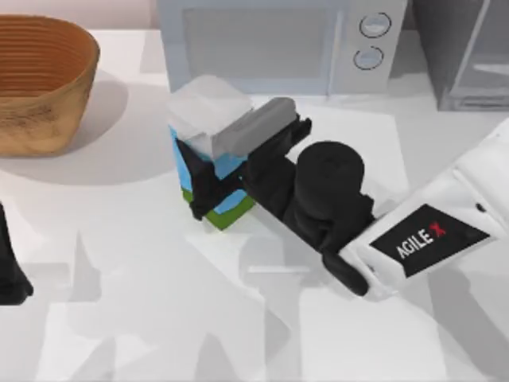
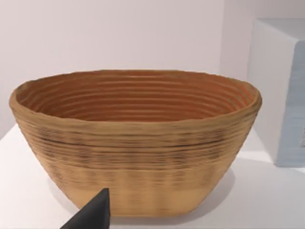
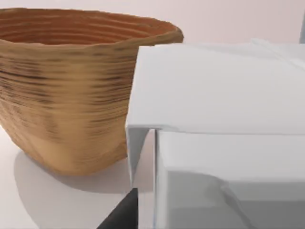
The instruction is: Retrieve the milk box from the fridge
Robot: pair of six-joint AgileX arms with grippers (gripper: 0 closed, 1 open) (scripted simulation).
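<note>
The milk box (image 1: pixel 208 151) is out on the white table, in front of the microwave and left of the fridge (image 1: pixel 469 56). It has a white-grey folded top, light blue sides and a green bottom band. My right gripper (image 1: pixel 235 159) reaches in from the right and is shut on it, one dark finger on each side. Whether the box rests on the table or hangs just above it, I cannot tell. In the right wrist view the box's pale top (image 3: pixel 214 105) is very close. My left gripper (image 1: pixel 9 274) is parked at the table's left edge.
A woven basket (image 1: pixel 40 79) stands at the back left, and the left wrist view faces the basket (image 2: pixel 133 143) directly. The pale blue-grey microwave (image 1: pixel 278 44) with two round knobs is at the back centre. The white table (image 1: pixel 159 318) spreads out in front.
</note>
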